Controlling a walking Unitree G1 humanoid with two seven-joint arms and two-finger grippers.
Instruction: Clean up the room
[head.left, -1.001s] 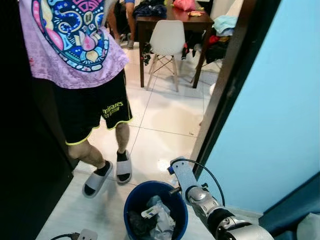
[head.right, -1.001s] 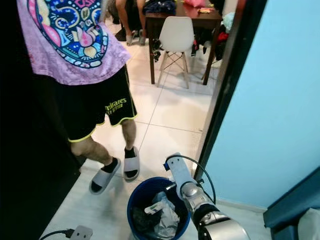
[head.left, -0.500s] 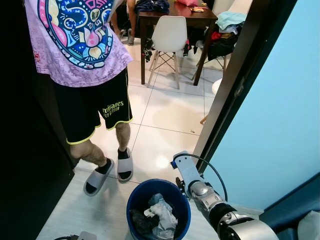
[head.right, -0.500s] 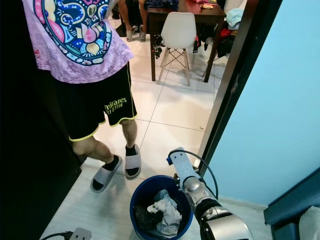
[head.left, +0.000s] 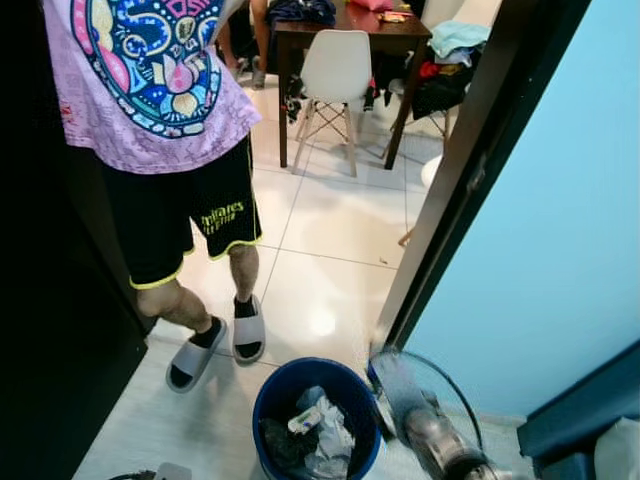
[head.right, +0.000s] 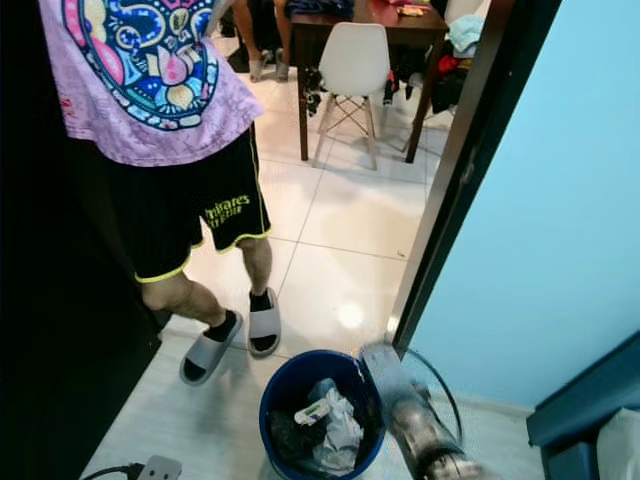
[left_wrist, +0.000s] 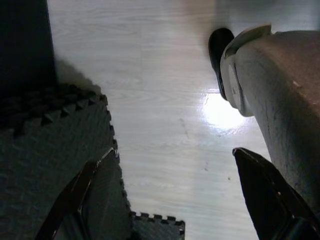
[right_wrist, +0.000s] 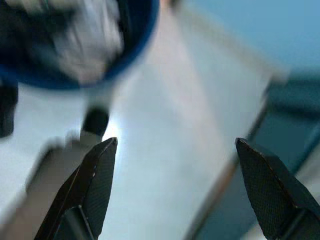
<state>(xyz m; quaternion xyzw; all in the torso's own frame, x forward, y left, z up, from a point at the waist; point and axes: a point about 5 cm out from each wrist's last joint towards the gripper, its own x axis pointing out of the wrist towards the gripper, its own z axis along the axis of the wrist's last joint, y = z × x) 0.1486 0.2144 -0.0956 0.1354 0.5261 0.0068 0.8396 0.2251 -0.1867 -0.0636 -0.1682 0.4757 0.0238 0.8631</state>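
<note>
A person in a pink patterned shirt and black shorts (head.left: 180, 200) stands on the pale tiled floor (head.left: 330, 230) at 10 o'clock from the robot, wearing grey slide sandals (head.left: 195, 355). A dark wooden table (head.left: 345, 30) with a white moulded chair (head.left: 335, 75) tucked at it sits far off at 12 o'clock, beyond a dark door frame (head.left: 450, 190) and a light blue wall (head.left: 560, 200).

The round blue plastic bin (head.right: 285, 390) stands on the floor close ahead at 12 o'clock, just short of the person's sandals. It holds crumpled white paper and dark scraps (head.right: 325, 425), so it should be light; its wall is probably thin and springy, and smooth enough to slip. The rim looks the best place to pinch, at the side nearest the robot.

The right gripper (right_wrist: 175, 190) is blurred, beside the bin at its 4 o'clock, jaws wide apart and empty. The left gripper (left_wrist: 165, 200) hangs low over pale flooring and a dark foam mat (left_wrist: 50, 150), jaws also apart.
</note>
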